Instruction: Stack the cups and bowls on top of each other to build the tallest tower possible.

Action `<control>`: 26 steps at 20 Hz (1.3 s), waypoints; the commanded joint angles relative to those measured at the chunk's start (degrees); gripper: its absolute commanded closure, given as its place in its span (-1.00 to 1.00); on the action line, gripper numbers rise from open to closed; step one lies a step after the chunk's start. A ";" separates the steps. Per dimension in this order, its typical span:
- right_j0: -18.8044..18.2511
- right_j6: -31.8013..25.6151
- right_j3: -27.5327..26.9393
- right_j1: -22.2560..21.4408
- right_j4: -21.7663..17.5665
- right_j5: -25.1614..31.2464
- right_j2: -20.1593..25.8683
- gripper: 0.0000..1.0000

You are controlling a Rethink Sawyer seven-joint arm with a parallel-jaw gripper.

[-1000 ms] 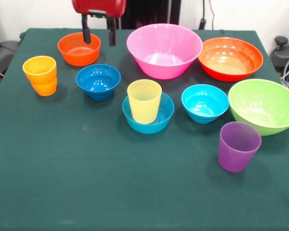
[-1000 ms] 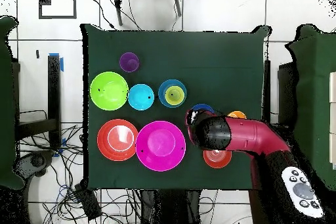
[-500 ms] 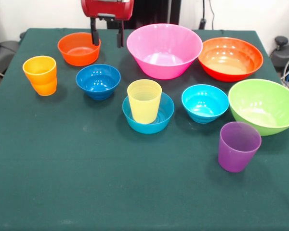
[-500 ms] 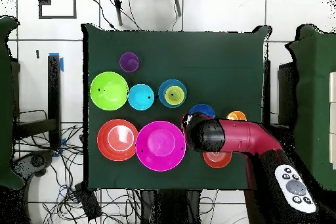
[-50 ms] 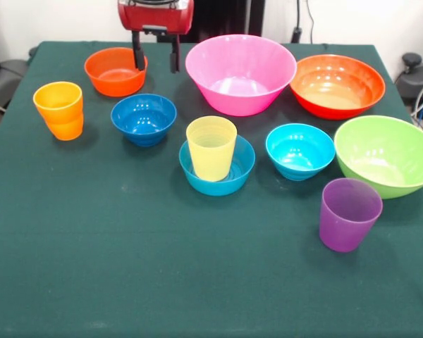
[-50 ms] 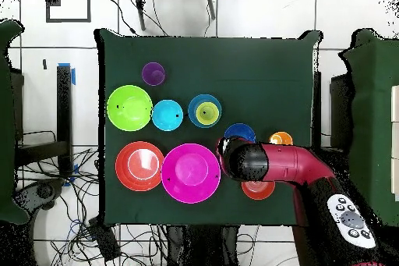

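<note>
Tower at 2 pieces; gripper empty, positioned for the next pick.

The gripper [image 5: 156, 58] hangs released, holding nothing, between the small orange-red bowl [image 5: 115, 71] and the pink bowl [image 5: 240, 73], above the surface [image 5: 162, 274]. The tower stands mid-surface: the yellow cup [image 5: 211, 148] upright inside the mid-blue bowl [image 5: 217, 166]. The dark blue bowl [image 5: 144, 118], cyan bowl [image 5: 300, 151], orange cup [image 5: 59, 110] and purple cup [image 5: 349, 213] remain unstacked. The step in hand appears to be selection of a third piece; the next move likely requires descent over 1 rim, then closure on it.
</note>
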 commanded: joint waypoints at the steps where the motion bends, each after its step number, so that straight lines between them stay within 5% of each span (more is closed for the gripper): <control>1: -0.08 -5.35 0.31 3.79 -5.50 -1.19 4.62 -1.00; 16: -0.73 -3.45 1.46 5.20 -8.48 -4.53 4.44 -1.00; 26: -6.95 -9.57 2.31 2.15 -7.87 1.50 7.97 -1.00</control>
